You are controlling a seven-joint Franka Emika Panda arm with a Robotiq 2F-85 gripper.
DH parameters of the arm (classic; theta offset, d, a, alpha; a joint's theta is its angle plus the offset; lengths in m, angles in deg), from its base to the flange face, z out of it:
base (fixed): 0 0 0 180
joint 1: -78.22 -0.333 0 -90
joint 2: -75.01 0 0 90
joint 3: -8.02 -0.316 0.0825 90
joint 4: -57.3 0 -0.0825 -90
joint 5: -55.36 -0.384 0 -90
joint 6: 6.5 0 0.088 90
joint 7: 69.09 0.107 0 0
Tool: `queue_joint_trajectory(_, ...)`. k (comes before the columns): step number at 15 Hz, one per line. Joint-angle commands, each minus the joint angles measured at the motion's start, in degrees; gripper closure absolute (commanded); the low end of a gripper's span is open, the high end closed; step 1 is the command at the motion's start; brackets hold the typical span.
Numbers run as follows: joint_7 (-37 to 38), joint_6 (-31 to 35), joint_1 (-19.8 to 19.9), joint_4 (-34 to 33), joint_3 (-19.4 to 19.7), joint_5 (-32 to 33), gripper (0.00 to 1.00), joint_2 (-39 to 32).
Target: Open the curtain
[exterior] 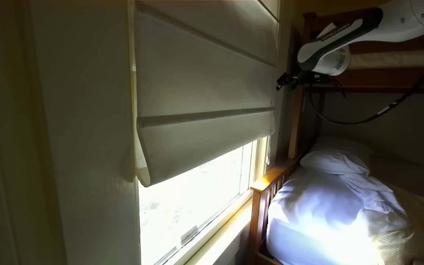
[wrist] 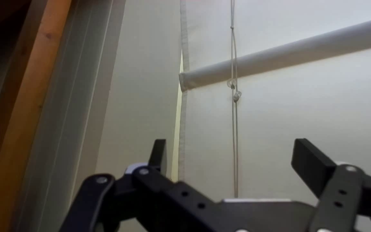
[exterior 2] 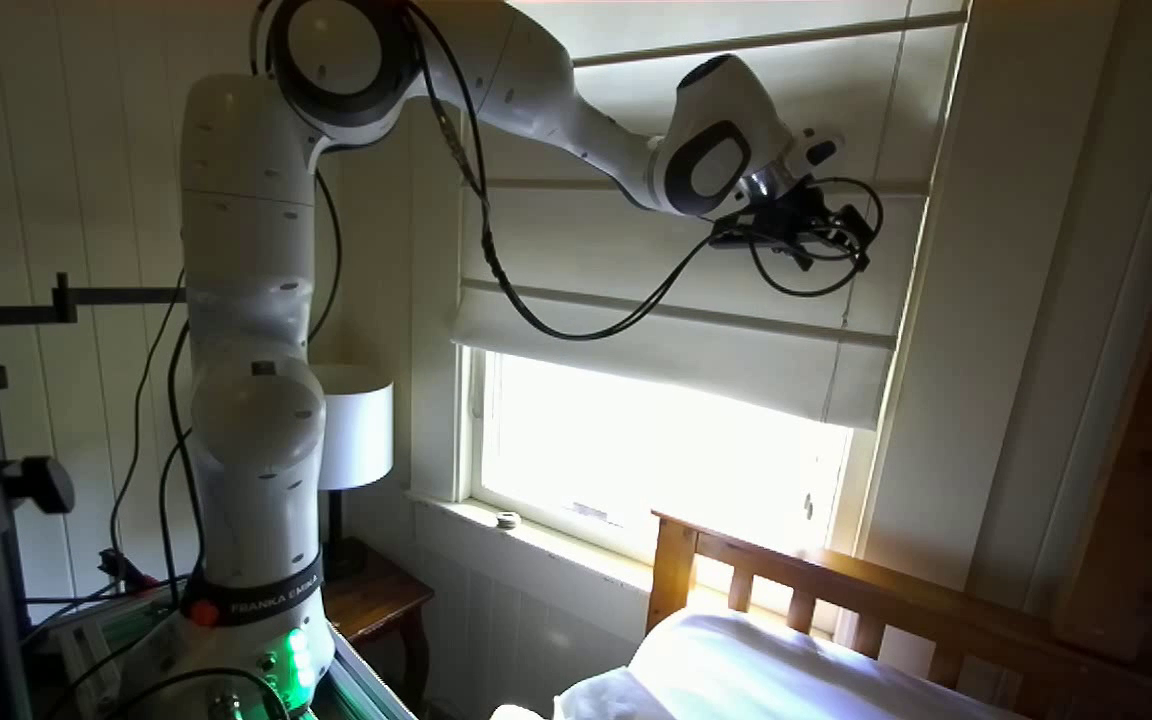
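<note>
Wrist view, bottom of the frame: the gripper is released, its two fingers spread wide. Between them, as seen from there, a pair of thin knotted cords hangs in front of the curtain; whether any of it touches the gripper cannot be told. The curtain fills the centre and right of that frame, its side edge nearly vertical and one fold slanting up to the right.

In an exterior view the arm reaches from upper left to upper right, with the gripper in front of the curtain's right part. The curtain hangs downward there, its folds running across its width and its hem, at the bottom, sloping down to the right. In both exterior views its top is cut off, so whether its long axis runs across or down cannot be told. Below the hem, the bright window shows. Lower right in an exterior view, white bedding lies beside a wooden bed frame.
</note>
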Motion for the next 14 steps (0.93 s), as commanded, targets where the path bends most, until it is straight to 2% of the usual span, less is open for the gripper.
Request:
queue_joint_trajectory(1, -6.1, -2.3, 0.5, -6.9, -0.4, -9.6, 0.0, -5.7)
queue_joint_trajectory(6, -6.9, -7.3, 1.4, -15.9, -0.5, -12.5, 0.0, -12.0)
queue_joint_trajectory(9, -7.4, -13.2, 2.8, -20.9, -0.8, -13.7, 0.0, -15.1)
queue_joint_trajectory(10, -5.3, -15.3, 4.6, -21.7, -2.0, -10.9, 0.0, -15.4)
queue_joint_trajectory(11, -5.0, -11.2, 3.7, -17.1, -2.3, -10.1, 0.0, -12.8)
queue_joint_trajectory(13, -5.0, -13.2, 4.8, -19.1, -2.7, -10.2, 0.0, -14.1)
queue_joint_trajectory(14, -7.5, -11.2, 5.4, -18.2, -3.5, -11.2, 0.0, -13.9)
